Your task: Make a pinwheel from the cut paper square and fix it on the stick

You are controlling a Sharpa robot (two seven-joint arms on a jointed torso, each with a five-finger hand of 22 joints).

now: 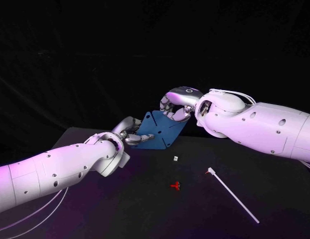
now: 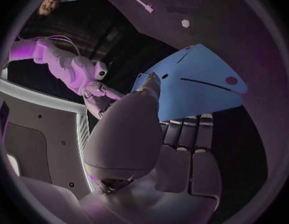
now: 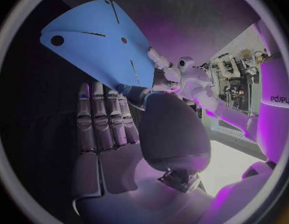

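In the head view, at the centre of the frame, the blue cut paper square has its lower left edge covered by the fingers of the left hand. Its upper right corner is tucked behind the right hand, so how the paper lies there cannot be told. Just below centre on the black counter, the small white piece and the small red piece are too small to make out.
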